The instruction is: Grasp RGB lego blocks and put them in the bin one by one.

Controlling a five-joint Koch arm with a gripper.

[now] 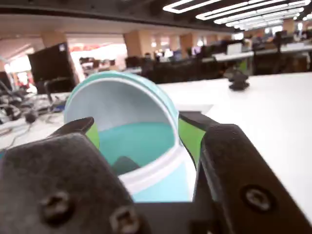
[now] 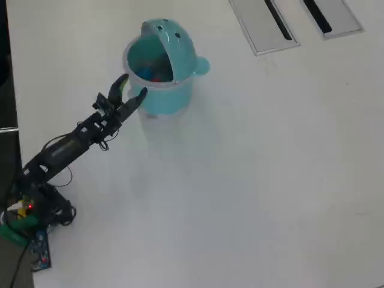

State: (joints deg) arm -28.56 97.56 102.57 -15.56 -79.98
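Overhead view: we see the arm (image 2: 66,150) stretched across the white table (image 2: 258,180), its gripper (image 2: 132,87) at the near wall of the bin (image 2: 171,102).
Tool: the jaws stand apart, with nothing between them; green pads (image 1: 189,139) line their inner faces in the wrist view.
Bin: a round teal tub, its domed lid (image 2: 174,45) tipped back, small dark dots on the dome, a knob (image 2: 202,66) at one side.
Blocks: a red block (image 2: 157,78) and a blue block (image 2: 144,73) show as patches inside the bin in the overhead view; we cannot make out a yellow-green one, and we see no block lying on the table.
Wrist view: the bin (image 1: 161,185) fills the gap between the jaws, its mouth open towards the camera; the inner wall we can see is teal, the floor hidden by the bin's near wall.
Handling: we judge the blocks light, stiff and smooth, likely to slip unless pinched squarely on two opposite flat faces; the bin looks like light plastic that a nudge from the arm could shift.
Progress: we judge the task far along, perhaps finished, with the third block unaccounted for.
Writing: no brand, label or readable lettering shows on bin, arm or table.
Background: two grey slotted panels (image 2: 264,24) sit well apart from the bin.
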